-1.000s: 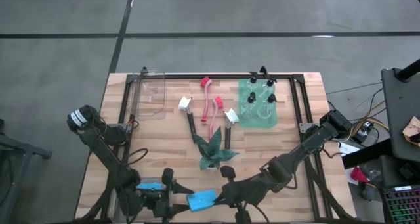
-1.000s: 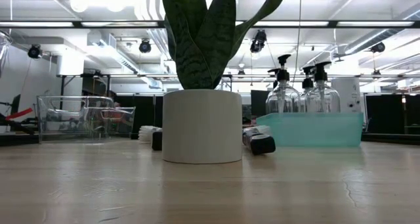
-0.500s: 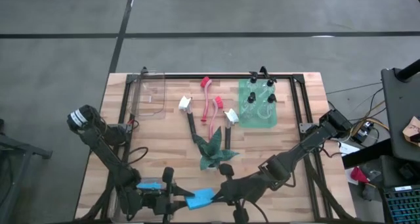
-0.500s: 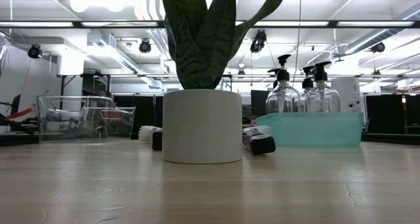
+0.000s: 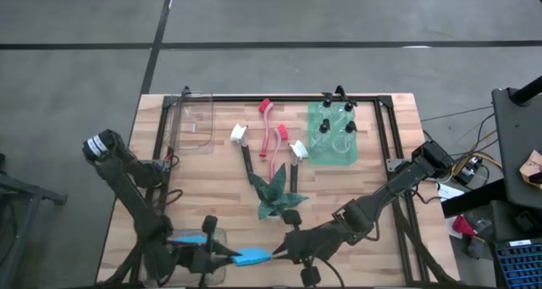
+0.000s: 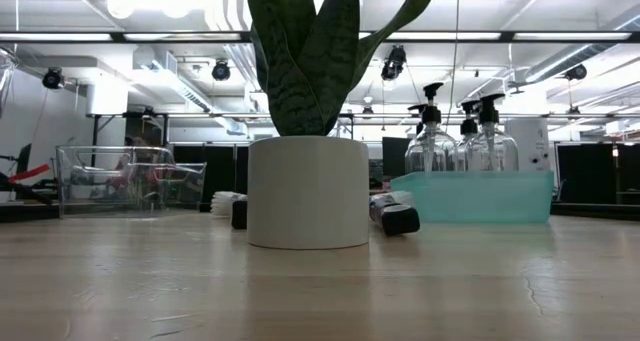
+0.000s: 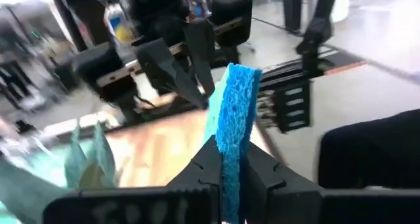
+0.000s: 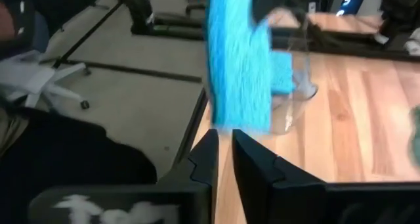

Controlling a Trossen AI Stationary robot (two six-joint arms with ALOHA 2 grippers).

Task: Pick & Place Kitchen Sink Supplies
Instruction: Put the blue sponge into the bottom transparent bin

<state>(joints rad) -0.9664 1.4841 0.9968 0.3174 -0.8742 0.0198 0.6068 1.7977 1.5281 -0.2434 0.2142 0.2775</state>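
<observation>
At the table's near edge my left gripper (image 5: 222, 257) pinches an end of the blue sponge (image 5: 251, 258), fingers closed on it, my right gripper just off the other end, another sponge (image 5: 190, 238) just beside.

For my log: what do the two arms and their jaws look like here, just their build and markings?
Both arms are dark, jointed links. The left arm ends at its base in a pale grey round cap; black cables loop beside it. The left gripper and right gripper each have two black angular jaws above a dark body with blurred white lettering.
</observation>
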